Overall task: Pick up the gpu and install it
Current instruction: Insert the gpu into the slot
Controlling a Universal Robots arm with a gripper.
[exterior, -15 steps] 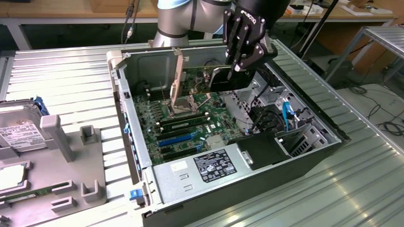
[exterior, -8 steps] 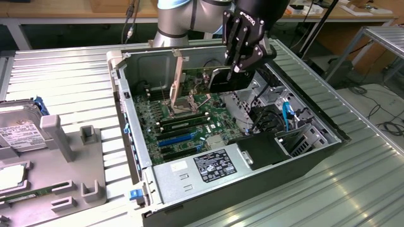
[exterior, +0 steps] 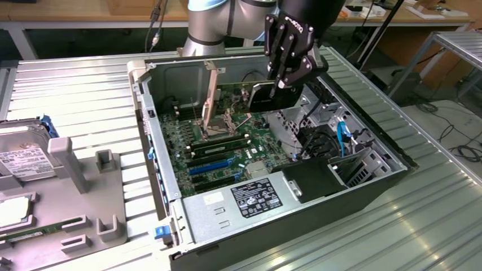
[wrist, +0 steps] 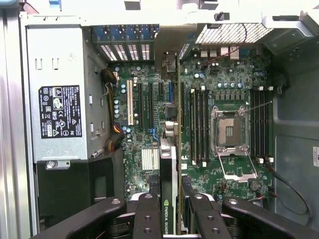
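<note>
Black jaws, matte, dotted with small silver screw heads. The gpu (exterior: 263,100) looks near-black from here, and there's a bright green logo on its edge. The motherboard (wrist: 199,82) is deep green, speckled all over with silver, with rows of black slots and a single white slot (wrist: 130,102). The power supply (exterior: 218,206) is plain silver, its label (exterior: 254,197) black with white print. Grey case (exterior: 140,96), one light-blue cable (exterior: 340,135), and the table (exterior: 75,90) is pale silver, ribbed in long stripes.
</note>
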